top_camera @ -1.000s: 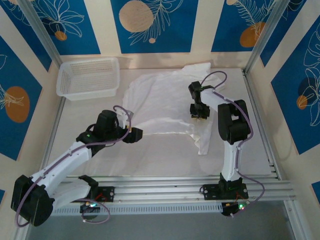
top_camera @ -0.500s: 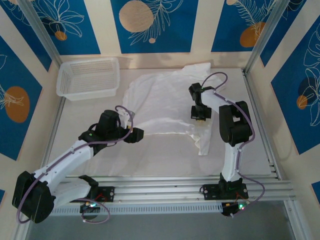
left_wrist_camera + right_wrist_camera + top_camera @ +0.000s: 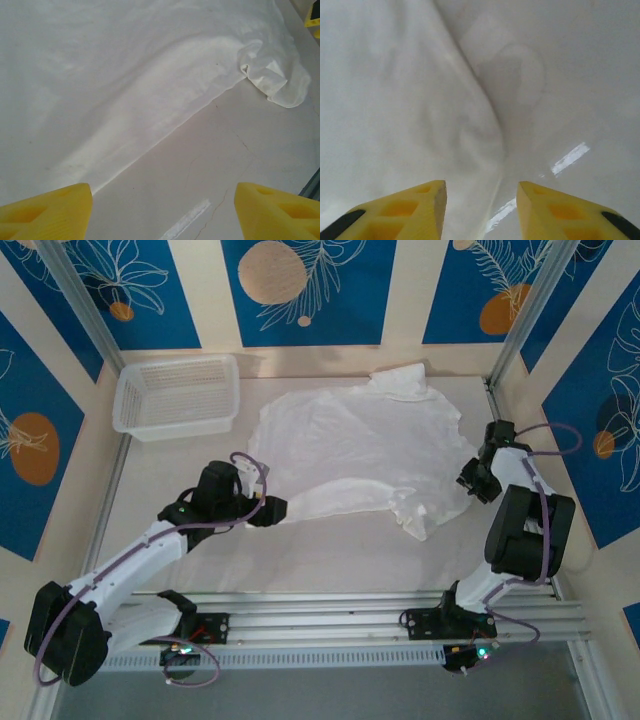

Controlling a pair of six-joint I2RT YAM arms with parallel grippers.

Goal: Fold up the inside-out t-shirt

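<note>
Empty-handed with its jaws spread wide, the left gripper [image 3: 277, 508] is poised at the near-left hem of the inside-out t-shirt [image 3: 355, 440]. The shirt lies spread out and wrinkled on the white table [image 3: 300, 555]. In the left wrist view, the same gripper [image 3: 162, 210] frames the shirt [image 3: 125, 75], whose hem runs diagonally up and away between two yellow fingers [image 3: 55, 207]. Both fingers are cut off by the bottom of the picture, and while the right-hand tip does not touch the cloth, whether the left-hand one does cannot be told.

The right gripper [image 3: 468, 483] sits at the shirt's right edge. From its own wrist, the right gripper [image 3: 481, 205] stands partly open, with a clear gap between the fingers and nothing in it, above the border of the shirt [image 3: 395, 100]. Whether it touches the cloth cannot be made out.

A bunched sleeve [image 3: 418, 515] trails off the shirt's near-right corner, and it shows as a crumpled knot [image 3: 275, 75] in the left wrist view. A second folded lump [image 3: 400, 380] sits at the shirt's far-right corner. A white mesh basket [image 3: 178, 395] stands just off the shirt's far-left corner, not touching it.

White cloth on white table, blurred in the right wrist view, makes the shirt's border hard to trace. A glare streak [image 3: 568, 159] marks bare tabletop. The shirt's tag is too small to pick out.
</note>
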